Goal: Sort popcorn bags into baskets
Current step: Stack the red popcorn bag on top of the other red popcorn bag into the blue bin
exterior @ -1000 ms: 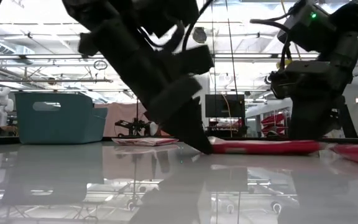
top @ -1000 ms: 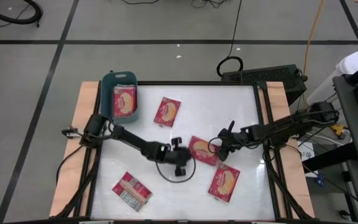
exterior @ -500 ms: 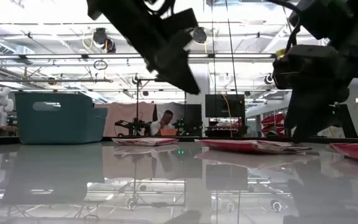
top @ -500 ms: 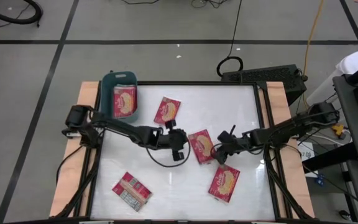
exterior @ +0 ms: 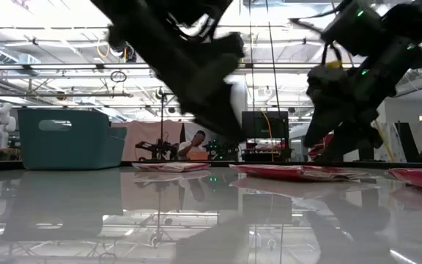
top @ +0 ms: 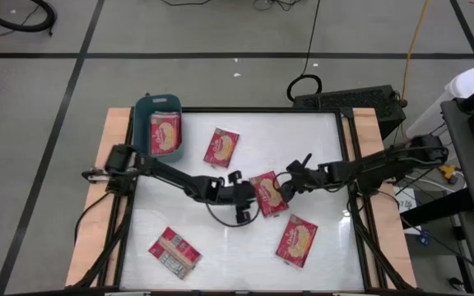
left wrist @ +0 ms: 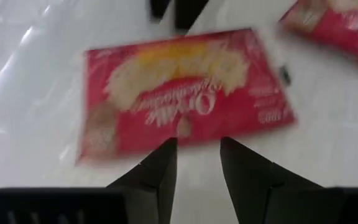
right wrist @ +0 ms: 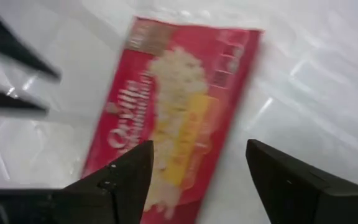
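Popcorn bags: five in all. One lies inside the basket (top: 156, 125). Four lie flat on the worktop (top: 319, 148):
- bag nearest the basket (top: 221, 147), just beside it
- bag (top: 268, 193) farther from the basket, mid-worktop
- bag (top: 297, 240) farthest from the basket
- bag (top: 174, 251) back-side up (the only one so turned), well apart from the basket

Baskets: one, teal.

Arms: two.

Table top (top: 220, 238): glossy white, reflective. Beside it, wooden edge (top: 97, 214). Popcorn bag (left wrist: 185, 87): shiny film. Basket (exterior: 68, 138): matt teal plastic.
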